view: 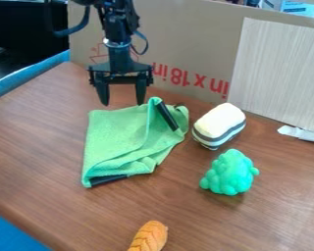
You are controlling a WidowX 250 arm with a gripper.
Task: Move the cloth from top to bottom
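Note:
My gripper [123,102] hangs near the top of the camera view, open, its two fingers pointing down and apart with nothing between them. Just below and in front of it, a green cloth [123,139] with dark edge strips lies crumpled and partly folded on the brown table [35,147]. The fingertips stand by the cloth's upper edge; whether they touch it I cannot tell.
Right of the cloth sits a white and grey striped block [219,123], with a green bumpy toy [229,173] below it. An orange braided piece [148,236] lies at the bottom edge. Cardboard [192,44] and a pale panel [277,73] stand behind.

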